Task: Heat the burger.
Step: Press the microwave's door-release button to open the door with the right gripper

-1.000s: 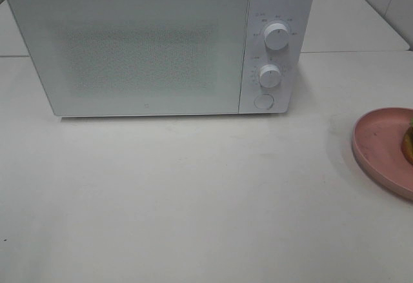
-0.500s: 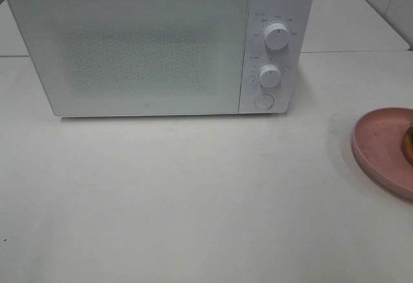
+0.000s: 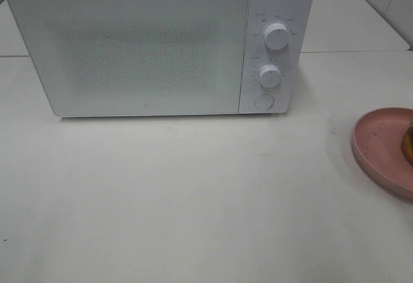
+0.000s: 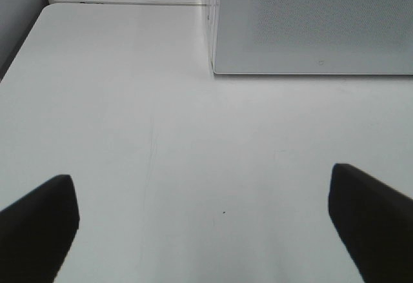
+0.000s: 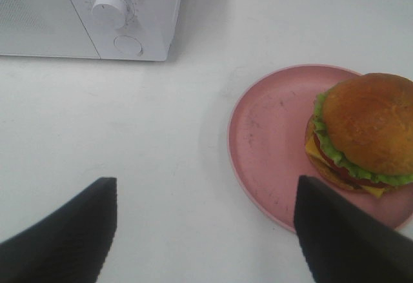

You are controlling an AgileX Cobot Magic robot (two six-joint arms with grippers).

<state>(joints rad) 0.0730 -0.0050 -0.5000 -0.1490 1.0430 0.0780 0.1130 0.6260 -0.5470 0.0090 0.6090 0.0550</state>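
1. White table [image 3: 193, 199]: broad bare top in front of a white microwave [image 3: 129, 51] with its door [image 3: 135, 48] shut; two knobs [image 3: 276, 38] and a round button [image 3: 263, 101] on its right panel.
2. Left gripper [image 4: 201, 183]: dark fingers [image 4: 39, 225] spread wide, nothing between them; open table all round, the microwave's left front corner ahead.
3. Right gripper [image 5: 206, 183]: fingers [image 5: 71, 231] wide apart, empty; one finger overlaps the plate's near rim in the wrist view.
4. Burger [image 5: 364, 131]: rests on a pink plate [image 5: 271, 135], on the side away from the microwave; the plate lies at the high view's right border, well apart from the microwave.
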